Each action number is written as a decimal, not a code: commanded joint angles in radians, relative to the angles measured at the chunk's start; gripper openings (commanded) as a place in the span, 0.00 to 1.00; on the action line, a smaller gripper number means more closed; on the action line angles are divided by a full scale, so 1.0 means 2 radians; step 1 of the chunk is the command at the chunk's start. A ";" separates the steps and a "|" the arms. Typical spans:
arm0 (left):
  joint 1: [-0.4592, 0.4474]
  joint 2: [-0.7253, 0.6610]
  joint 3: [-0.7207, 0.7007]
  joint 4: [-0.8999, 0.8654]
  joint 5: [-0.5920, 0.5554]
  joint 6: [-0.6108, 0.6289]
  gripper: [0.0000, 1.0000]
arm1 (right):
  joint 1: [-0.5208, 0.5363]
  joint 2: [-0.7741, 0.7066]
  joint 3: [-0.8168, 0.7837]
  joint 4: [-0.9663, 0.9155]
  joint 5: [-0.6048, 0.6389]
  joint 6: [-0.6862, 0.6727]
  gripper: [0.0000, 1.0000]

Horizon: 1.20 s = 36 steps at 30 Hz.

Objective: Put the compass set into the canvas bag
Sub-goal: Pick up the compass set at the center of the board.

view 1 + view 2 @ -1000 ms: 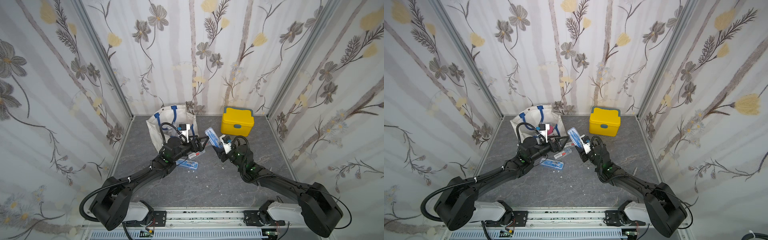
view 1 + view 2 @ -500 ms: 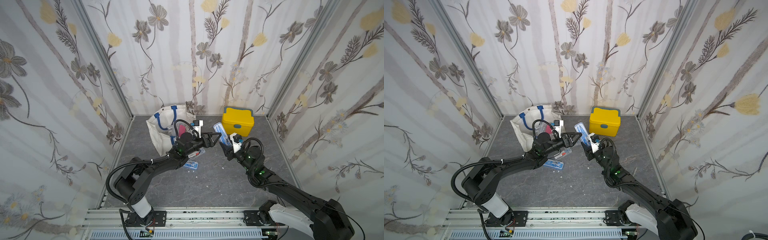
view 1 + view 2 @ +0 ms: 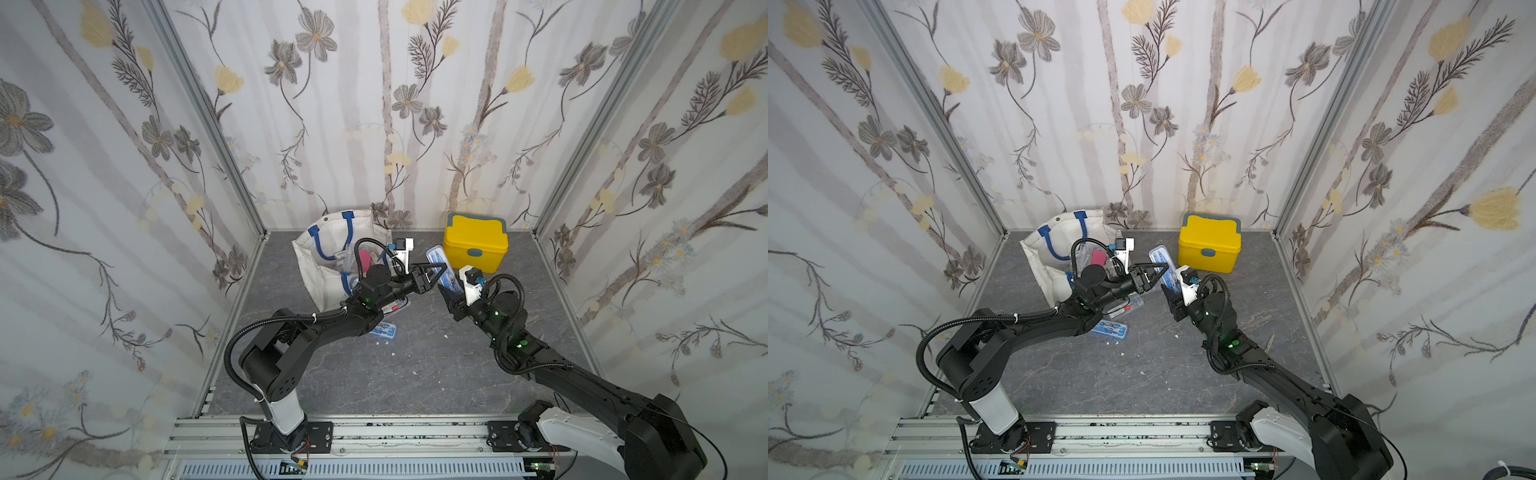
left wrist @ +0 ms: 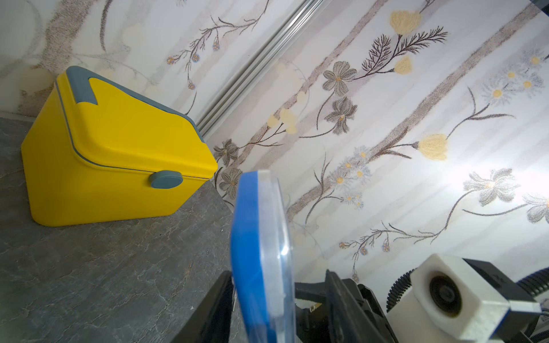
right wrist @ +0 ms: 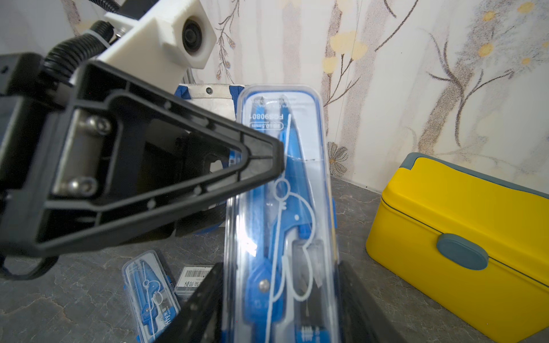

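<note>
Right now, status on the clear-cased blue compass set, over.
Right gripper shut on compass set, held upright. Left gripper open around its upper half. White canvas bag open to their left; nothing blocking.

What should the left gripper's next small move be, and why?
Probably close the left gripper fully on the compass set: the jaws straddle its upper part with a gap on one side, while the right gripper grips its lower end.

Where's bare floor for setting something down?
Bare: floor from the loose cases forward to the rail; also the strip between bag and side wall. Crowded: between bag and box, where left hand and right hand meet at the held case.
</note>
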 commanded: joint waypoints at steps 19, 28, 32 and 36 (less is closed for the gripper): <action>-0.001 0.008 0.007 0.025 -0.005 -0.003 0.11 | 0.000 0.022 0.010 0.031 -0.020 0.017 0.42; 0.006 0.008 0.006 0.029 -0.004 -0.006 0.08 | 0.000 0.015 0.006 0.024 -0.009 0.017 1.00; 0.021 -0.003 0.007 0.023 -0.002 -0.004 0.08 | -0.002 -0.010 -0.014 0.030 0.017 0.021 1.00; 0.038 -0.022 0.011 -0.003 -0.004 0.013 0.08 | -0.005 -0.044 -0.034 0.032 0.037 0.026 0.99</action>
